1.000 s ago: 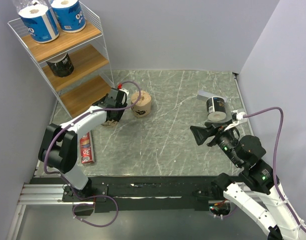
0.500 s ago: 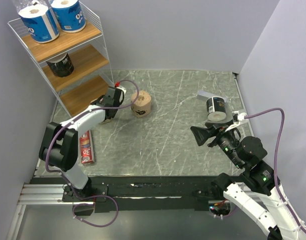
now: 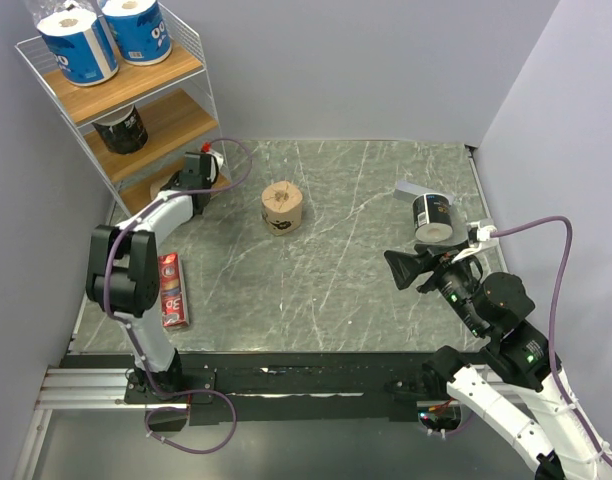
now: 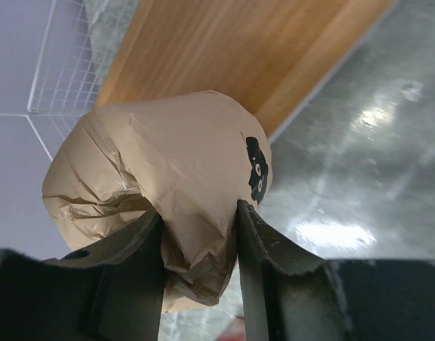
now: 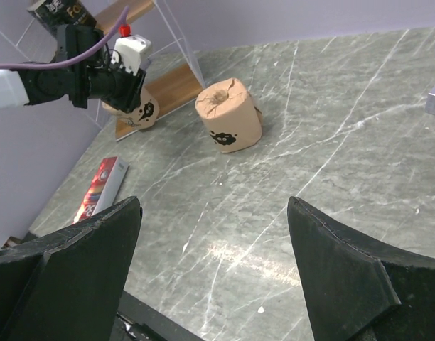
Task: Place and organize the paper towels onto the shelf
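Paper towels status: two blue-wrapped rolls [image 3: 76, 45] sit on the top tier of the shelf [image 3: 171, 118], one black-wrapped roll [image 3: 121, 128] on the middle tier. Three are not shelved yet:
- held tan roll [image 4: 168, 156], at the front edge of the bottom board [image 4: 224, 50]
- second tan roll [image 3: 283, 207], upright on the desk [image 3: 336, 280], near the shelf
- second black roll [image 3: 436, 215], apparently on its side at the desk's right, just ahead of the right arm

Step in hand looks like placing the first tan roll on the bottom tier. The left end effector [image 3: 194, 172] is clenched on the held tan roll, with the wrapper crumpled in between the fingers [image 4: 143, 249]. The wrist view puts the roll over the board's front edge. I can't tell whether it rests on the wood or hangs just above it.

The right end effector [image 5: 214, 213] is released, jaws wide with nothing between them, hovering over the desk's right side.

Next move, my read:
- Carry the roll deeper onto the board and off to one side, leaving room for its twin.
- Set it down before letting go, since the squashed wrapper may spring back and tip it.
- Back straight out, clear of the wire frame.
- Then fetch the second tan roll.

The second black roll is well apart from the shelf, so it likely needs a pass toward the left arm.
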Robot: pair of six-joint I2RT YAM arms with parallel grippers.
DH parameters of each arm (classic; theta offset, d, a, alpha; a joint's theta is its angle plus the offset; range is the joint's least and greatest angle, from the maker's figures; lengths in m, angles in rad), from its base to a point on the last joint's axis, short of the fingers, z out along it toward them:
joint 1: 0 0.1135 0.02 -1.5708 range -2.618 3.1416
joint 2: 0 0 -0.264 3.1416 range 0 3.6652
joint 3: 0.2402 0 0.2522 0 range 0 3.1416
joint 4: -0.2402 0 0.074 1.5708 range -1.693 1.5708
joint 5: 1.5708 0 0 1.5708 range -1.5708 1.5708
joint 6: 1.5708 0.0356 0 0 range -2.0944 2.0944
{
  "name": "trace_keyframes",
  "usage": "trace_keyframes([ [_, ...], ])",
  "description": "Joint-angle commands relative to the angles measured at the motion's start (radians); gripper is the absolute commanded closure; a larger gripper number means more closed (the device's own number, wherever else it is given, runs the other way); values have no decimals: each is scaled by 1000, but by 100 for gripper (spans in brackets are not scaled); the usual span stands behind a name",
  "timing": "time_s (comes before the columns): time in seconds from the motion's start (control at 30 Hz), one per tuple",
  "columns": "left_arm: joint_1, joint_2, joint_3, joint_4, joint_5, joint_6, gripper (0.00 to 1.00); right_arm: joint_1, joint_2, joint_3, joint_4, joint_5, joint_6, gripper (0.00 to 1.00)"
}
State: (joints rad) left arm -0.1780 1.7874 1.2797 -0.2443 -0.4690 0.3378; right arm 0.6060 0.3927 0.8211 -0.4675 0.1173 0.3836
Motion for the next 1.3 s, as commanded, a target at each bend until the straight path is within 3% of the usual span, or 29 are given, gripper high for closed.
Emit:
trace_keyframes([
  [0.0, 8, 44, 78, 57, -65, 47, 62, -2, 11, 46, 13, 31, -20, 10],
  [0.23, 28, 63, 33, 174, -161, 115, 48, -3, -18, 65, -17, 48, -31, 9],
  [0.3, 29, 43, 38, 175, -174, 112, 40, -2, -20, 69, -23, 50, -32, 9],
  [0.33, 29, 37, 46, 166, -169, 107, 31, -2, -21, 67, -22, 50, -32, 10],
  [0.43, 26, 7, 90, 82, -155, 64, 23, -3, -23, 61, -20, 41, -29, 9],
  [0.67, -37, -94, 78, 42, -83, 14, 29, -3, -29, 62, -40, 16, -14, 9],
  [0.87, -77, -60, 89, 25, -33, -59, 41, 0, -23, 50, -28, 7, -5, 8],
  [1.03, -74, 15, 125, 1, -106, -54, 53, -3, -32, 64, -57, 18, -5, 8],
  [1.27, -46, 113, 149, -23, -178, -51, 59, -2, -71, 62, -65, 33, -2, 8],
])
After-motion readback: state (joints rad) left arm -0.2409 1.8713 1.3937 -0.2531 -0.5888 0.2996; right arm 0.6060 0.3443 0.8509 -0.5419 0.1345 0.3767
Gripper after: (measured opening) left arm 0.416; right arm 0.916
